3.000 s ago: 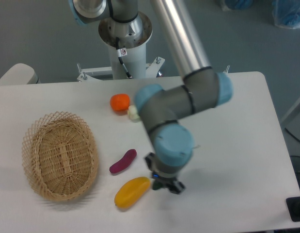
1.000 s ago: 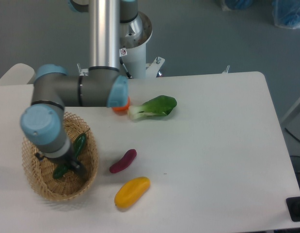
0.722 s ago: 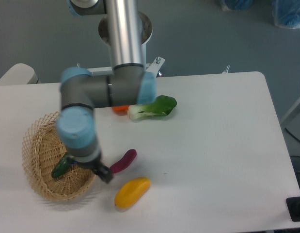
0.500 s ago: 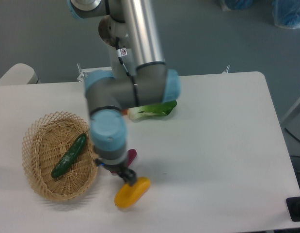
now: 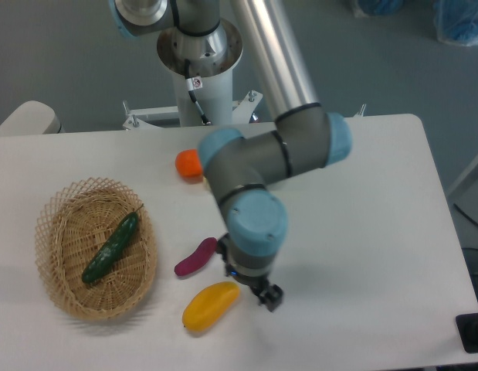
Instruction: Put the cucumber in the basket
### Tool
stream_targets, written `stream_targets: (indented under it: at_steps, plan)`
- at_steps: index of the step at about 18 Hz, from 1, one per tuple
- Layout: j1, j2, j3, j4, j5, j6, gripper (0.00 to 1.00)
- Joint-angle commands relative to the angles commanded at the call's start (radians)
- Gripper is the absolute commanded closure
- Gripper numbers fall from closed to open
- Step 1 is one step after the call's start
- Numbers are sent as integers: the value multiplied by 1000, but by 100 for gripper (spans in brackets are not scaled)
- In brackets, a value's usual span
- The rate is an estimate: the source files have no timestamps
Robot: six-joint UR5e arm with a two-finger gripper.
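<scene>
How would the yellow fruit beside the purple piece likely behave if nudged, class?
The yellow fruit looks rounded and smooth, so it would probably roll or pivot. Its glossy skin suggests a slippery grip. It lies close to the purple piece, so it might bump it.

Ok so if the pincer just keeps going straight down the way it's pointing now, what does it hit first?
Most likely bare table. The pincer points down just right of the yellow fruit, apparently clear of it, though depth from this single view is uncertain.
</scene>
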Motion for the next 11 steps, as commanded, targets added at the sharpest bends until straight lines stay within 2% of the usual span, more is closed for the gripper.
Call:
stream_targets:
  at_steps: [6,11]
  plan:
    - [20,-37,49,-3,12,63,0]
    - [23,-43,54,0,29,65,0]
